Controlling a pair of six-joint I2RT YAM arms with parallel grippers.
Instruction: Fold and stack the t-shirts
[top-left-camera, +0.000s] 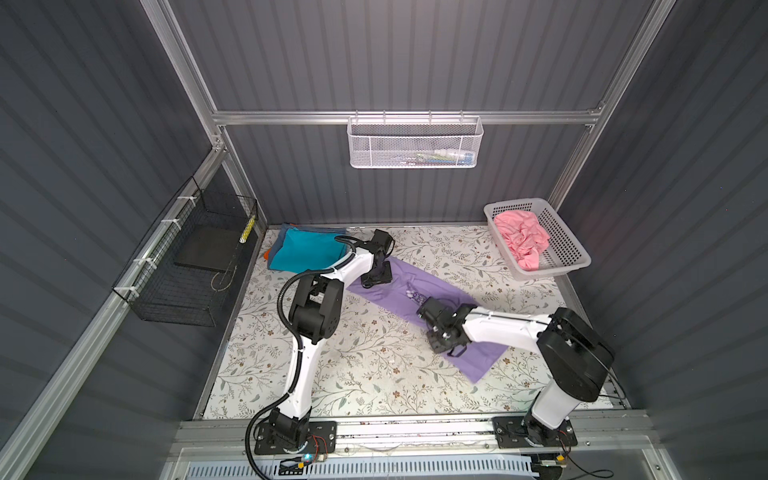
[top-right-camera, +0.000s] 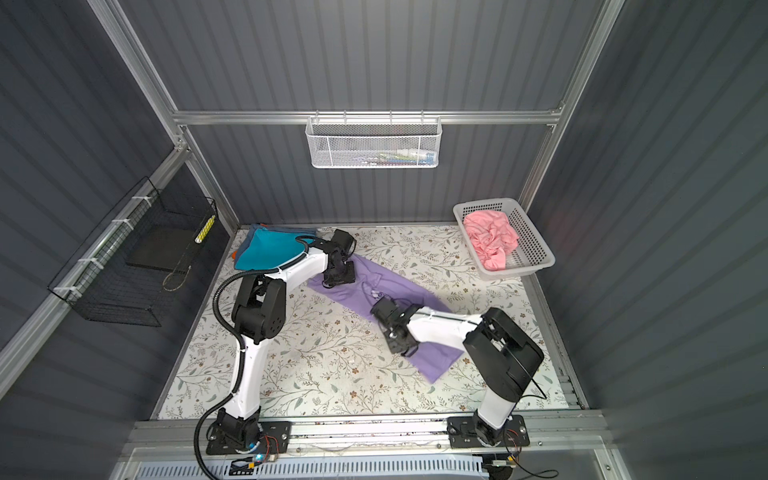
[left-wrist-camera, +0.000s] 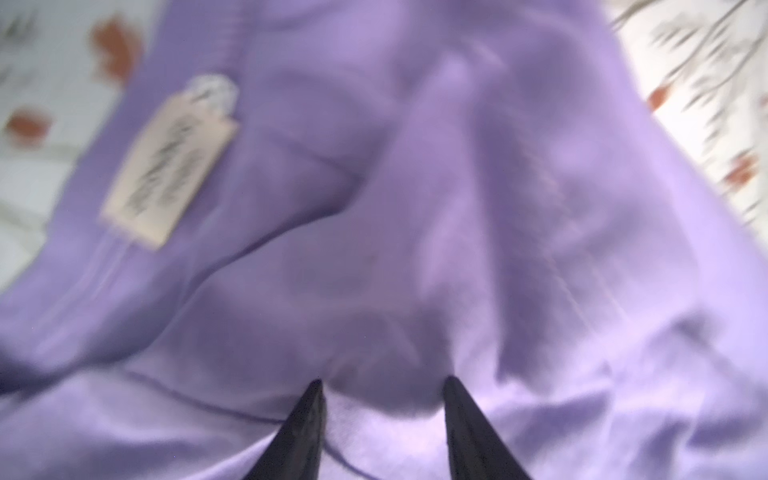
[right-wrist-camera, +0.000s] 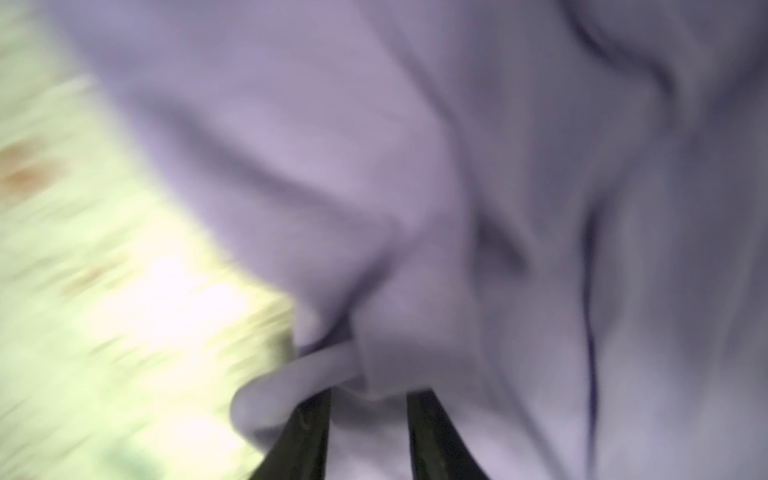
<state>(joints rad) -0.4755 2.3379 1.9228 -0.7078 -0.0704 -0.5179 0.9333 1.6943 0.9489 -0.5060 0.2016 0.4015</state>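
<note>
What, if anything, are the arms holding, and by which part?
It cannot be told. The left end effector straddles bunched lavender t-shirt cloth near its label; the right end effector straddles a fold at its edge.

Left pincer (left-wrist-camera: 383, 380) low, jaws apart; right pincer (right-wrist-camera: 370, 394) low too, perhaps half-closed.

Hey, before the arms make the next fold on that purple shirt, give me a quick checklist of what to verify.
1. Lavender t-shirt lies as a long strip on the table: ok.
2. Left gripper at its far end, cloth between its jaws, hold: cannot tell.
3. Right gripper near its middle, cloth bunched between its jaws, hold: cannot tell.
4. Stack with teal t-shirt on top, rear left corner: ok.
5. Pink t-shirt folded: not ok, crumpled in basket.
</note>
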